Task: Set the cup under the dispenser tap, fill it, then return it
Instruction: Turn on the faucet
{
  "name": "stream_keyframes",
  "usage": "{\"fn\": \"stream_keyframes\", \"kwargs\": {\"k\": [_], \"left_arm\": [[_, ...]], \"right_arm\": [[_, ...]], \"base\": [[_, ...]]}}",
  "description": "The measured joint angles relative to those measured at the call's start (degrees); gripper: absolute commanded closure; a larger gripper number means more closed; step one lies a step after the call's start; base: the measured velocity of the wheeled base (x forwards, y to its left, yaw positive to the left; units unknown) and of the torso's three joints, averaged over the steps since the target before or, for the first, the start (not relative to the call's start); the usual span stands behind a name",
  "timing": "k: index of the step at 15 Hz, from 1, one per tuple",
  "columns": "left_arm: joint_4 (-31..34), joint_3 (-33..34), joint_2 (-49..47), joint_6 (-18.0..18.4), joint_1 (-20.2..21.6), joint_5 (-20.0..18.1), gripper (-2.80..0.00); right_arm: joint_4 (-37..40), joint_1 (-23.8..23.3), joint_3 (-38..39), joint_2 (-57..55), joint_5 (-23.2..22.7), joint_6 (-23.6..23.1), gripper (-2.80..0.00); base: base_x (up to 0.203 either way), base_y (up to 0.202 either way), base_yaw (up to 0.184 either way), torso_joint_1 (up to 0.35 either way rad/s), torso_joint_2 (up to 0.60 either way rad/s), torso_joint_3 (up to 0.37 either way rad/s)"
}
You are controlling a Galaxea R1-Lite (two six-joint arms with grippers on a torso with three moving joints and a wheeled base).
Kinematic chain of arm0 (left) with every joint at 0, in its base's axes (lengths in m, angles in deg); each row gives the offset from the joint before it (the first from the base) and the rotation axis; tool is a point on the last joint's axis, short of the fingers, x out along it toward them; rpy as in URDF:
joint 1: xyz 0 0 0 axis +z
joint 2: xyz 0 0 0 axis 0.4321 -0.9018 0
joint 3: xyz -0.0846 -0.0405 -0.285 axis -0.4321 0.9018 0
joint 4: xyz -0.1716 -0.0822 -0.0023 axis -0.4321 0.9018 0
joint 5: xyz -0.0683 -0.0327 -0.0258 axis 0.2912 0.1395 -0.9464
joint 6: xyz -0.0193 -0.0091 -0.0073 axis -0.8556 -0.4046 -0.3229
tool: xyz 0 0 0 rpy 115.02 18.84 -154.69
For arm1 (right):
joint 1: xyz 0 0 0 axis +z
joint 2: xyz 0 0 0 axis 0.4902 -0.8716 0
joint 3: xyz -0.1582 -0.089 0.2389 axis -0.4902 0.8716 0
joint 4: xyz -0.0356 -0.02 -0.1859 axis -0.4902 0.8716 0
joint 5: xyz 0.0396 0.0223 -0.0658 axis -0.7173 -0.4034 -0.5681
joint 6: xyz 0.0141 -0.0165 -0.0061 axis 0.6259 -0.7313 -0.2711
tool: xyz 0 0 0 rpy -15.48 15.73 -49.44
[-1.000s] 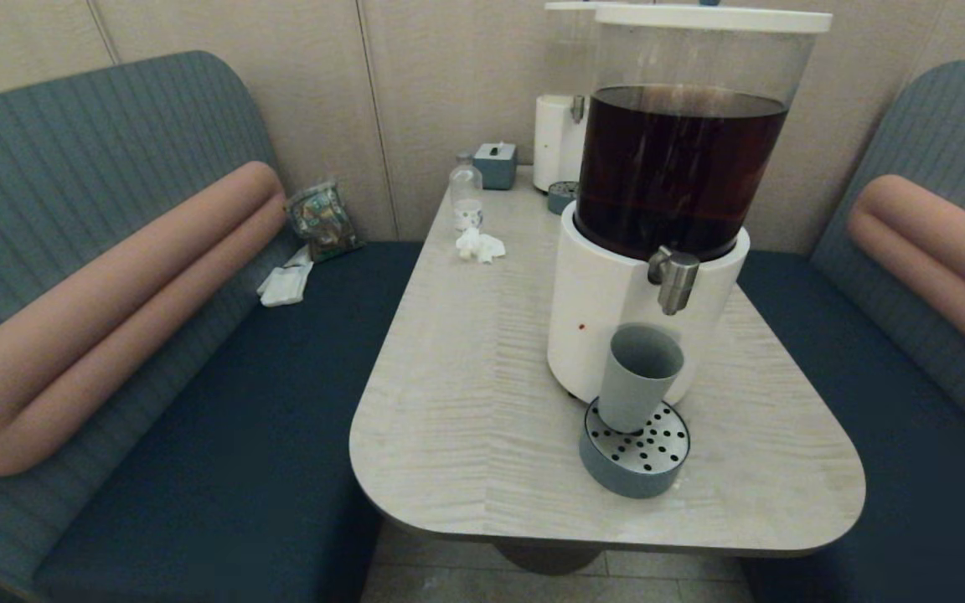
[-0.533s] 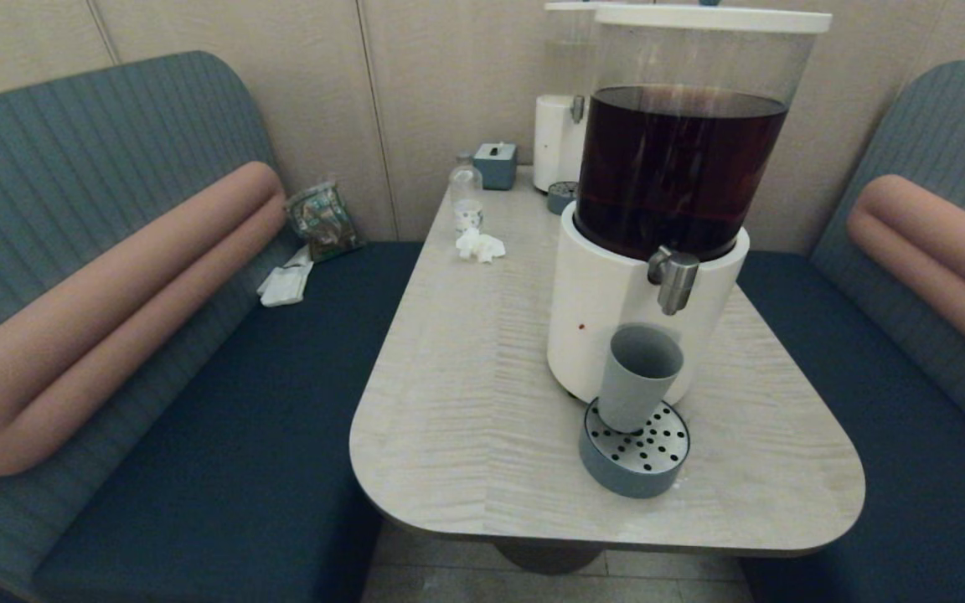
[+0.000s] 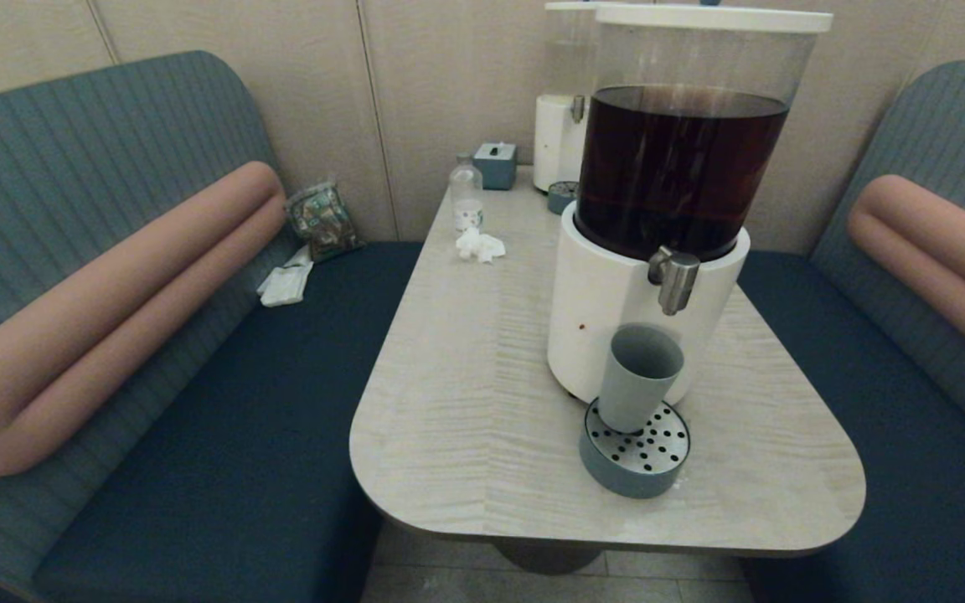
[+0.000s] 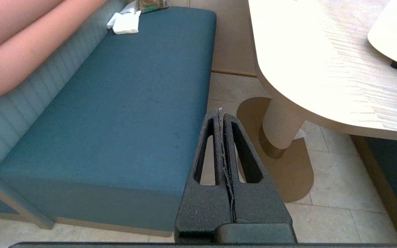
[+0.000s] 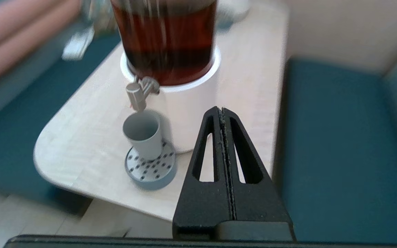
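We see the cup (image 3: pixel 639 377) standing upright on the round perforated drip tray (image 3: pixel 637 460), hard against the white base of the large dispenser (image 3: pixel 665 209) on the table (image 3: pixel 466 402). The dispenser tap (image 3: pixel 673 280) sits just above the cup's mouth; from the head view the cup looks empty, though we can't see its bottom clearly. Our right gripper (image 5: pixel 222 112) has its fingers pressed together, holding nothing, hanging off the table's near edge and pointing toward the dispenser, well apart from the cup. Our left gripper (image 4: pixel 220 115) is parked low beside the bench seat (image 4: pixel 133 103), fingers also clamped flat together and empty. Neither arm shows in the head view.
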Motion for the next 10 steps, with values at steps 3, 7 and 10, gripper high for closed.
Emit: {"fn": "stream_keyframes", "kwargs": {"k": [3,7,10], "left_arm": [[0.0,0.0,-0.02,-0.02,-0.01,0.02,0.0],[0.04,0.0,-0.02,-0.02,-0.01,-0.05,0.0],[0.0,0.0,-0.02,0.0,-0.01,-0.02,0.0]], "right_arm": [[5.14,2.3,-8.73,-10.97,-0.61,0.16,0.0],[12.17,6.91,-19.07,-23.31,-0.8,0.79,0.0],[12.93,10.35,-21.81,-29.48,-0.83,0.98,0.0]], "base": [[0.0,0.0,0.0,0.0,0.0,0.0],[0.0,0.0,0.0,0.0,0.0,0.0],[0.0,0.0,0.0,0.0,0.0,0.0]]}}
